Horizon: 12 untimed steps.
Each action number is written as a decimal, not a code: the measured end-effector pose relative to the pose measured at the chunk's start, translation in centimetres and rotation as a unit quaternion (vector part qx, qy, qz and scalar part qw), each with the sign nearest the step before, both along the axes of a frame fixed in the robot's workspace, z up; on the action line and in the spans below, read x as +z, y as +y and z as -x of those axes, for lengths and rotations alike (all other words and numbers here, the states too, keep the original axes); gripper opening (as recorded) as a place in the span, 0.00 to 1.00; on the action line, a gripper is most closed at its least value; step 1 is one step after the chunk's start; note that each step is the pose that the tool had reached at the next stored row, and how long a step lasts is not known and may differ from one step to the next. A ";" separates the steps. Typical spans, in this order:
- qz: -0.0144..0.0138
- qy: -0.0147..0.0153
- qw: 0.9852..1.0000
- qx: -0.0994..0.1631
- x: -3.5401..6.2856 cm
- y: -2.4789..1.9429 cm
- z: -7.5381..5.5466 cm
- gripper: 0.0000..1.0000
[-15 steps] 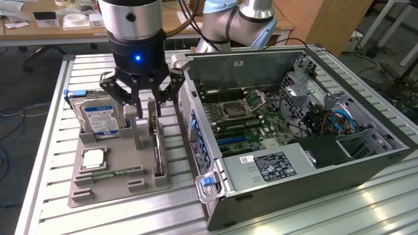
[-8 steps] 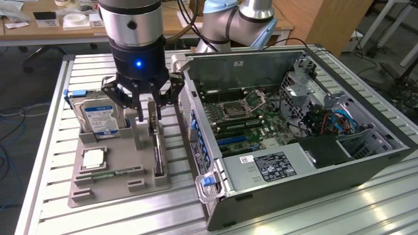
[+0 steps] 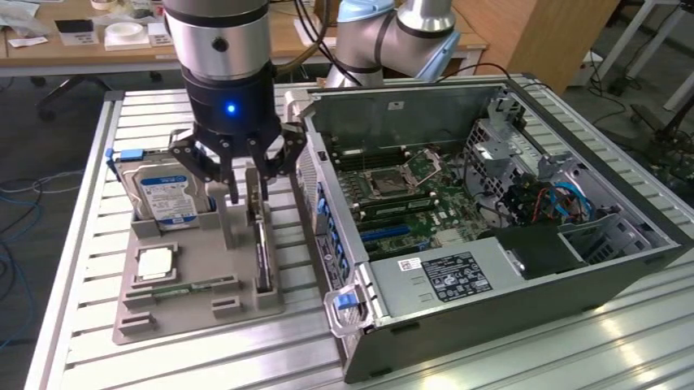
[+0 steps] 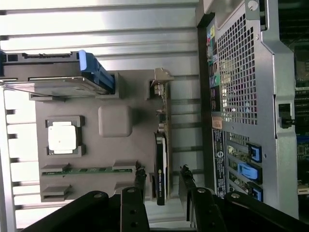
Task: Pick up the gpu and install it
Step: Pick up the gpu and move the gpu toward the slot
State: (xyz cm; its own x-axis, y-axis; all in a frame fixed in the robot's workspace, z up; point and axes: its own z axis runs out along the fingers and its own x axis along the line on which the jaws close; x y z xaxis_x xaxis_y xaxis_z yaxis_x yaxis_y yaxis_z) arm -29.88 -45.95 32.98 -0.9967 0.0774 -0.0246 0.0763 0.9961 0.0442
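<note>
The gpu (image 3: pixel 262 260) is a thin dark card standing on edge in a slot of the grey holder tray (image 3: pixel 195 313), its silver bracket at the far end. My gripper (image 3: pixel 247 195) hangs above the card, well short of that bracket end. In the wrist view the gpu (image 4: pixel 161 169) runs between my two black fingers (image 4: pixel 140 181), with a gap on each side. The gripper (image 4: pixel 162 182) is open and holds nothing. The open computer case (image 3: pixel 488 187) lies on the exterior view's right of the tray, its motherboard (image 3: pixel 401 195) exposed.
On the tray (image 4: pixel 116 150) a silver hard drive (image 3: pixel 162 195) with a blue-white label stands upright, with a square processor chip (image 3: pixel 155 262) and a green memory stick (image 3: pixel 184 286) nearer the front. The case's perforated rear panel (image 4: pixel 241 72) stands close beside the gpu. Everything rests on a slatted aluminium table (image 3: pixel 97 162).
</note>
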 end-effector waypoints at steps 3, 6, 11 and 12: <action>0.000 0.000 1.000 0.000 -0.38 -0.16 0.0 0.42; 0.000 0.000 1.000 0.000 -0.59 -0.18 0.0 0.42; 0.000 0.000 1.000 0.000 -0.89 -0.18 0.0 0.42; 0.000 0.000 1.000 0.000 -1.06 -0.19 0.0 0.42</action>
State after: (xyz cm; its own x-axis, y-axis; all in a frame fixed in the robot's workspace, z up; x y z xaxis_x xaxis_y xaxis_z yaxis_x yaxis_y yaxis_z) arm -29.86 -46.14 31.92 -0.9967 0.0773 -0.0246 0.0762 0.9961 0.0441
